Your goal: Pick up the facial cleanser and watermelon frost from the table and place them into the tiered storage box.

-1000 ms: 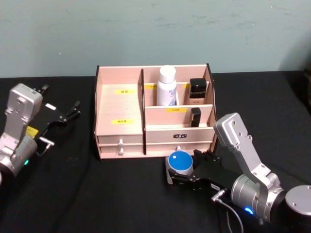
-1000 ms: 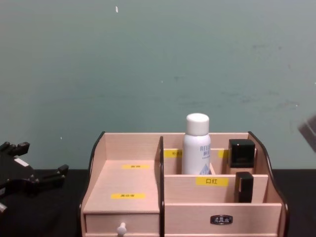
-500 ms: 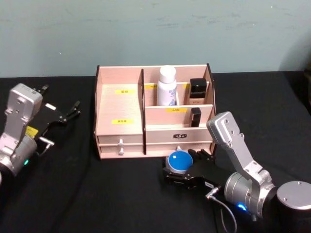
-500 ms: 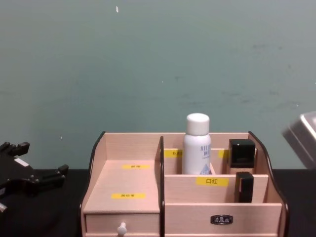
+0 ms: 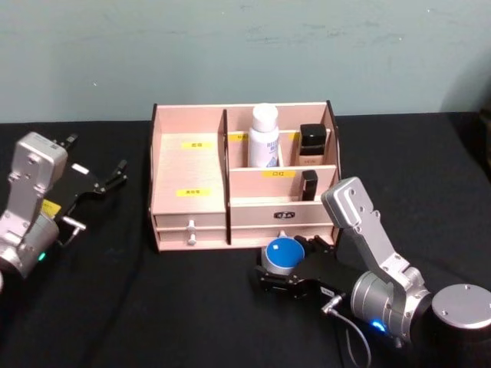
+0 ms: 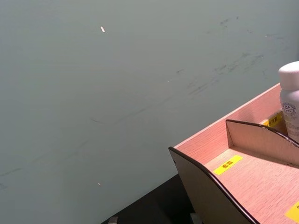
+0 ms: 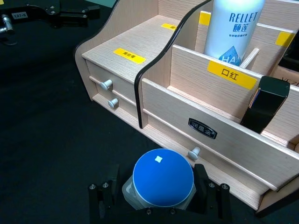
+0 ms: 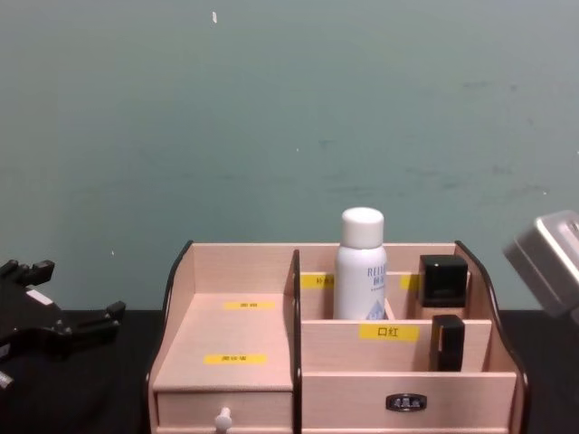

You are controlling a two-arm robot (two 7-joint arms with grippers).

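Right gripper fingers are open around the blue-lidded jar on the tabletop. Next it probably needs lifting up into the tiered storage box. Left gripper just sits parked off to the side, fingers spread.

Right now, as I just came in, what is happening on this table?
The right pincer is open around a blue-lidded jar, low over the black table just in front of the wooden storage box. The jar is not in the box yet. The left pincer sits open and idle at the left of the box. The box already holds a white bottle and two small black containers.
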